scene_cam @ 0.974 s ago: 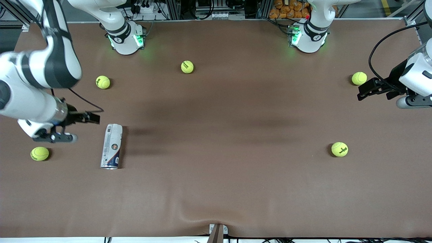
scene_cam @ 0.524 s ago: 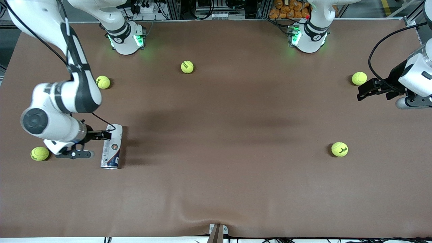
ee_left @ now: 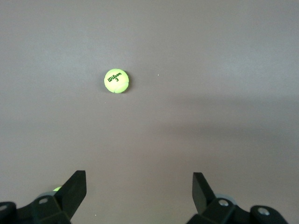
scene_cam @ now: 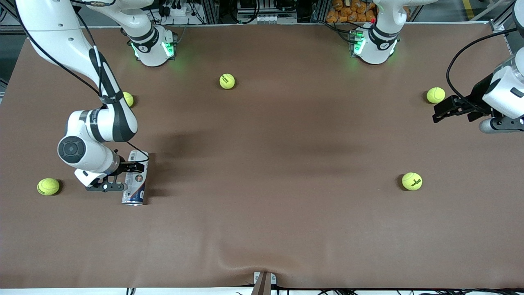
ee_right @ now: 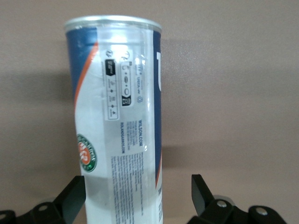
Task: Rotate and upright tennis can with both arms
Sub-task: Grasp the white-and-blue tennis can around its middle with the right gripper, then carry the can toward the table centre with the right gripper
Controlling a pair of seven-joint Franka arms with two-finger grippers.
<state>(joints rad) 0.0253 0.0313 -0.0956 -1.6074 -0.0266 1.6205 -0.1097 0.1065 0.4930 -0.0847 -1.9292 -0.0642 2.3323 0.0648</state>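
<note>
Down at the right arm's end of the table, the tennis can lies on its side on the brown table, its silver-rimmed end pointing toward the front camera. The right gripper is low over the can's other end, jaws spread wide. In the right wrist view the can runs lengthwise out from between the two fingertips, one on each side of the label; whether either pad actually touches the plastic is hard to say, though a gap seems to show on one side.

The left gripper waits in the air over the left arm's end of the table, jaws likewise spread and holding nothing. One tennis ball lies on the table far below it, and its wrist view shows another ball well ahead of the open fingers.
</note>
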